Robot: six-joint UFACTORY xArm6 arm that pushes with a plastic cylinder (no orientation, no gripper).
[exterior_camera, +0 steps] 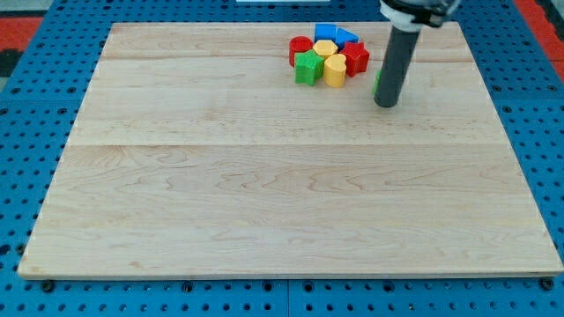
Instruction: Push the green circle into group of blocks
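The table (264,194) fills nearly the whole view, pale wooden boards lying on a blue pegboard (26,158), and most of it sits down and to the view's left of the end effector. The end effector is a plain dark rod (394,62) coming down from the view's top, with no jaws to spread or press together, and it pinches nothing. My tip (385,105) rests on the wood near the table's upper right. Up and to the view's left of my tip sits the cluster, a little apart from it: a blue block (326,33) and a second blue block (346,36) at the back, a red cylinder (300,47), a yellow block (325,47), a red block (356,58) nearest the rod, a green block (308,68) and a yellow block in front (335,70). The green circle (377,83) is only a sliver of green peeking out at the rod's left edge, right against it, just above my tip; its shape cannot be made out.
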